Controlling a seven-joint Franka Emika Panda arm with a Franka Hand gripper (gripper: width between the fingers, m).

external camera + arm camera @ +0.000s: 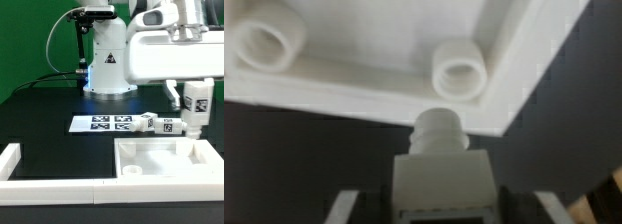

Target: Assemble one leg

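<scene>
My gripper is shut on a leg, a small white block with a black-and-white tag, and holds it just above the far right edge of the large white tray-like part. In the wrist view the leg sits between the fingers of my gripper. Its rounded tip lies just outside the rim of the tray-like part, close to a round socket. A second socket lies further along.
Two more tagged legs lie beside the marker board behind the tray-like part. A white raised border runs along the table's front and turns back at the exterior view's left. The robot base stands at the back.
</scene>
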